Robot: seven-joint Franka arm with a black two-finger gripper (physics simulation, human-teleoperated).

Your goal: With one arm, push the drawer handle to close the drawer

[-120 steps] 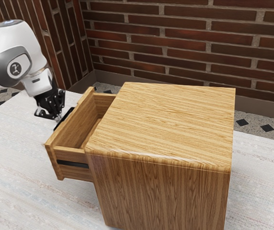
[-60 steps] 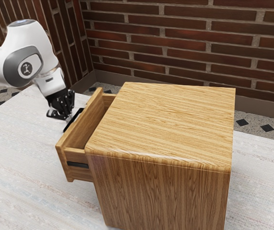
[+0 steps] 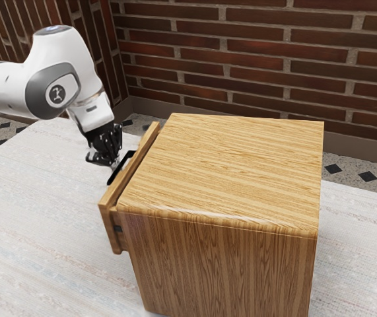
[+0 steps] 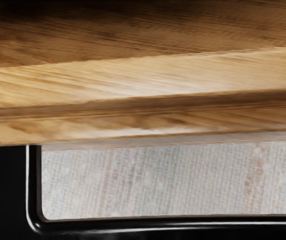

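In the exterior view, the light-brown wooden drawer [image 3: 131,165] juts slightly from the exterior view's left of the boxy wooden cabinet [image 3: 228,172]; whether the black end effector [image 3: 115,165] at its black bar handle [image 3: 117,171] is spread or pressed together, I can't tell. Off-centre pushing could cause slipping or jamming. In the wrist view, the handle borders the whitish table [image 4: 168,180].

Indoor room; home or otherwise, can't tell. Red-brown brick walls [image 3: 241,58] meeting at a corner, brown baseboard [image 3: 366,145], speckled floor [image 3: 350,173] with black diamonds, pale streaked table [image 3: 36,231].
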